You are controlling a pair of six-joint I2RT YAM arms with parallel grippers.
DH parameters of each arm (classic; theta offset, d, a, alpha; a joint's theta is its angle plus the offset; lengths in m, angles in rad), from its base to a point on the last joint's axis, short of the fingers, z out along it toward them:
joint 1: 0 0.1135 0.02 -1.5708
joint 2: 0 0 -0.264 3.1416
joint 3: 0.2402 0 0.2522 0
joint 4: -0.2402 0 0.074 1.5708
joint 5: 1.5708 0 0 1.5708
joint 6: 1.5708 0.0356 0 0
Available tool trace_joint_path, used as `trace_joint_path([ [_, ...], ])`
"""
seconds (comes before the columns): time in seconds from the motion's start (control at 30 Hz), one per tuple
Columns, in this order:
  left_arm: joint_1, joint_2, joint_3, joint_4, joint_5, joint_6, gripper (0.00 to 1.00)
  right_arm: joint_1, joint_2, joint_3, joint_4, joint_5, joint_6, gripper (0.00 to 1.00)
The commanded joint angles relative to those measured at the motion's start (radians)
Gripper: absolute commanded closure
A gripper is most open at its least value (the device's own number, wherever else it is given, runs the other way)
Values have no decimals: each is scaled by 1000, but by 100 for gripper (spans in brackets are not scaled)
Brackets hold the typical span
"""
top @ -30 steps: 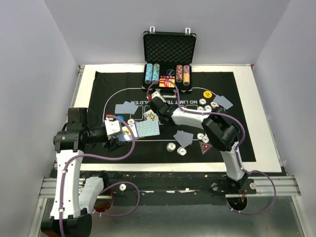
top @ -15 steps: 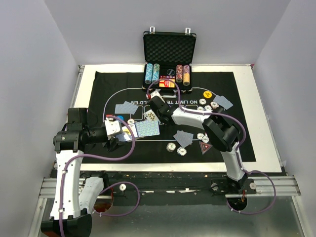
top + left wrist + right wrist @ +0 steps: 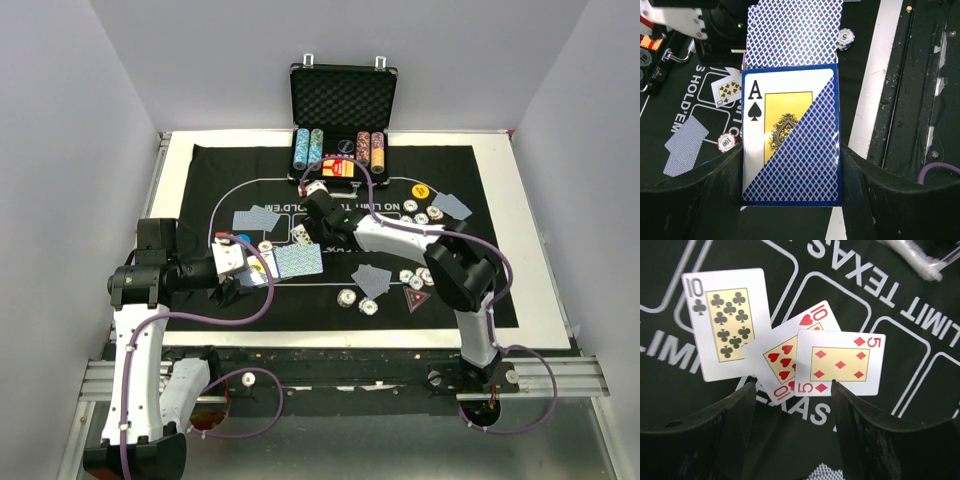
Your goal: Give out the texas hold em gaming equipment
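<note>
Three cards lie face up mid-desk: ten of clubs [image 3: 725, 322], then ten of hearts [image 3: 782, 357] partly under five of diamonds [image 3: 840, 362]. Blue-backed cards [image 3: 257, 217] lie face down in small groups at left, right and near-centre. Striped chips [image 3: 346, 296] are scattered among them. Yellow button [image 3: 421, 190] lies far right, blue button [image 3: 243, 239] left, red triangle [image 3: 414, 299] near-right. An ace-of-spades pack [image 3: 790, 135] is clamped in the left gripper [image 3: 790, 170].

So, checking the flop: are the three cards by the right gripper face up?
Face up: the right wrist view shows the ten of clubs, ten of hearts and five of diamonds.
</note>
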State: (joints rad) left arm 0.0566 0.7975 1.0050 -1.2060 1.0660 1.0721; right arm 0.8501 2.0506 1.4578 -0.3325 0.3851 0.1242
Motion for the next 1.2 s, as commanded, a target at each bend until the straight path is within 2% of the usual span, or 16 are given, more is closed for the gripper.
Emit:
trace_joint_path([
  [0.0,-4,-9,18,10,23,5,64,1,-141,39,-45,-38,74,29],
  [0.17,-3,-6,29,-7,35,15,64,-46,-262,81,-95,-83,189,18],
  [0.23,-3,-7,29,-4,37,12,64,-83,-306,78,-123,-112,262,18],
  [0.3,-3,-6,27,-3,40,12,64,-153,-342,64,-155,-229,345,15],
  [0.33,-3,-4,24,-1,43,12,64,-207,-358,38,-148,-338,385,13],
  [0.43,-4,0,24,2,46,14,64,-324,-453,-106,-12,-625,504,7],
  [0.53,-3,-1,18,8,46,12,64,-347,-532,-218,101,-767,568,0],
  [0.63,-3,-4,9,31,38,-1,64,-347,-596,-273,174,-882,615,0],
  [0.87,-3,8,-2,94,26,-49,64,-345,-708,-353,291,-1049,732,0],
  [1.03,-3,20,-11,125,20,-67,64,-309,-754,-404,317,-1045,762,0],
  [1.17,-3,32,-13,137,14,-87,64,-212,-748,-406,319,-994,749,0],
])
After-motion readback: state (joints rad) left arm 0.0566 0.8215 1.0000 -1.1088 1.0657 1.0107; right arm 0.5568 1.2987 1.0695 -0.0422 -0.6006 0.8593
